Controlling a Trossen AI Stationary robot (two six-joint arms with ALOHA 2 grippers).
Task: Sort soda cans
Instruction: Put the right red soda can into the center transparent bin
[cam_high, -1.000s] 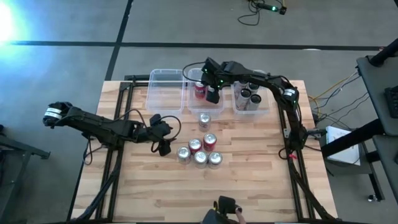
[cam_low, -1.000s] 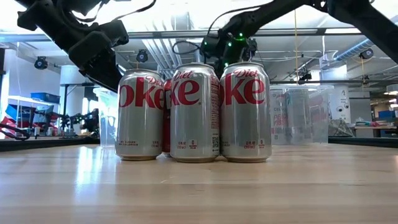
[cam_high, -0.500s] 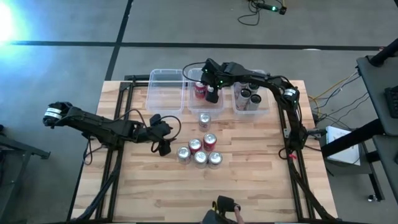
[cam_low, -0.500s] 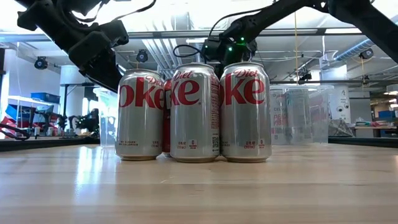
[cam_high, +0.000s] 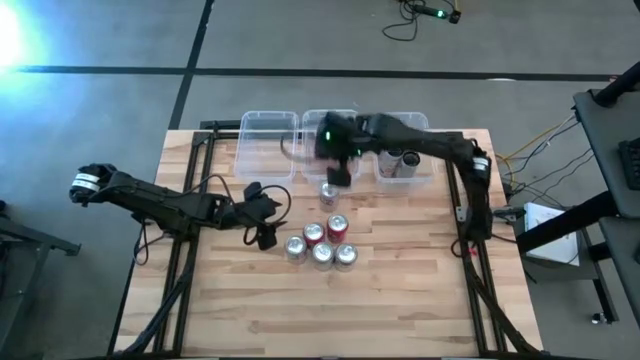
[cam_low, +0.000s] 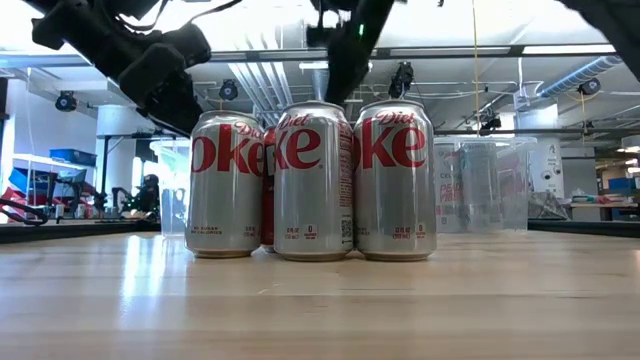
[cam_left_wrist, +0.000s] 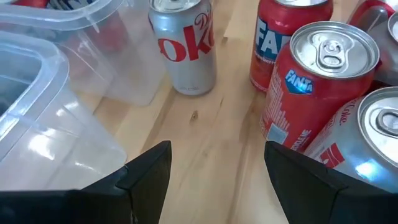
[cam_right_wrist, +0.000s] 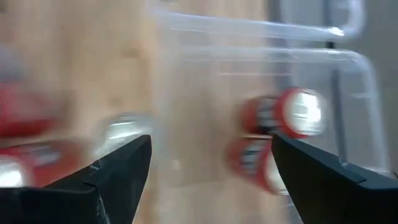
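Several soda cans, silver and red, stand in a cluster (cam_high: 320, 246) at the table's middle. One silver can (cam_high: 328, 194) stands alone just beyond them. My left gripper (cam_high: 264, 230) waits open to the left of the cluster, its fingers (cam_left_wrist: 148, 174) level above the wood and pointing at a silver can (cam_left_wrist: 184, 45) and a red can (cam_left_wrist: 317, 81). My right gripper (cam_high: 336, 174) hangs open and empty at the near edge of the middle bin (cam_high: 312, 122), just beyond the lone silver can. Two red cans (cam_right_wrist: 283, 117) lie in that bin.
Three clear plastic bins stand in a row at the table's far side: the left bin (cam_high: 267, 145), the middle one, and the right bin (cam_high: 404, 165), which holds dark cans. Bare wood lies along the near edge and on both sides of the cluster.
My right gripper has swung quickly out from over the middle bin toward the table's near edge, to a spot just beyond the lone silver can, and has risen in the low view. The cans on the table have stayed in place.
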